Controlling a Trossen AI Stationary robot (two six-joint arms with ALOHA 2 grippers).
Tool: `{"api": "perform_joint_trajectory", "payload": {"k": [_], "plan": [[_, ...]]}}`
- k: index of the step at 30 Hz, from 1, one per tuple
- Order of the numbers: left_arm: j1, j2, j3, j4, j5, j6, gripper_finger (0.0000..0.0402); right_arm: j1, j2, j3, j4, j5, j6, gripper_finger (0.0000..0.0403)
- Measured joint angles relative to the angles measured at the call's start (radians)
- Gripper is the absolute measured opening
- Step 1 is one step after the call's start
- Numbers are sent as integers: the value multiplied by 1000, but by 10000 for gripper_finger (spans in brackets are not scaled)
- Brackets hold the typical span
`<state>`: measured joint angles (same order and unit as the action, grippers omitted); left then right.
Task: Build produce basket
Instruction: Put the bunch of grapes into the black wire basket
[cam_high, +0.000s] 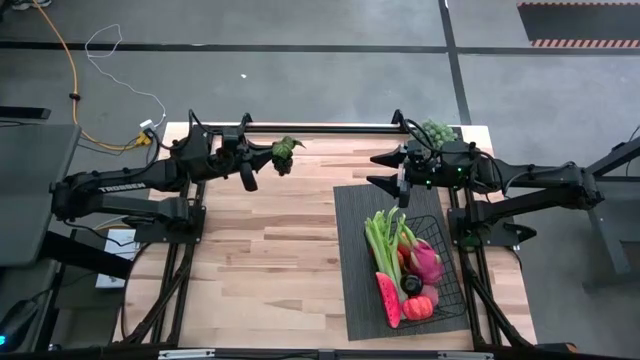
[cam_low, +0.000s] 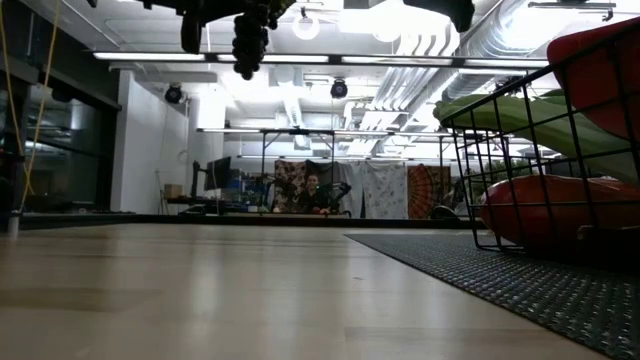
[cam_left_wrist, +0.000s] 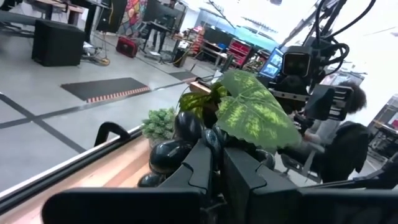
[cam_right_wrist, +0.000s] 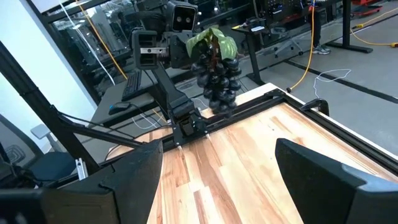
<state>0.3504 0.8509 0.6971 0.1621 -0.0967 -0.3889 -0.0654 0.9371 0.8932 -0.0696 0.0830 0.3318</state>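
- The left gripper (cam_high: 272, 152), clenched on the dark grapes (cam_right_wrist: 217, 78), holds the bunch raised above the worktop's (cam_high: 270, 250) far edge.
- The basket (cam_high: 445, 290), on its mat (cam_high: 352, 250) at the right, holds other produce; free room appears scarce.
- The right gripper (cam_high: 385, 170) waits released beside it.
- Best practice: carry the bunch high across and lower it gently.

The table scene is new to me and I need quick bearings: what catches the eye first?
The left claw holds a bunch of dark grapes with a green leaf in the air above the table's far left side. On the right, the black wire basket on a dark mat brims with celery, dragon fruit and watermelon.
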Motion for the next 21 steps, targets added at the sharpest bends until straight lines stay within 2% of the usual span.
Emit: {"api": "perform_joint_trajectory", "payload": {"k": [11,16,21], "plan": [[-9,9,0,8,0,-1,9,0,0,0,0,0,2,303],[-73,58,1,60,10,-1,9,0,0,0,0,2,0,303],[-152,163,39,88,1,-28,9,0,0,0,3,30,-16,303]]}}
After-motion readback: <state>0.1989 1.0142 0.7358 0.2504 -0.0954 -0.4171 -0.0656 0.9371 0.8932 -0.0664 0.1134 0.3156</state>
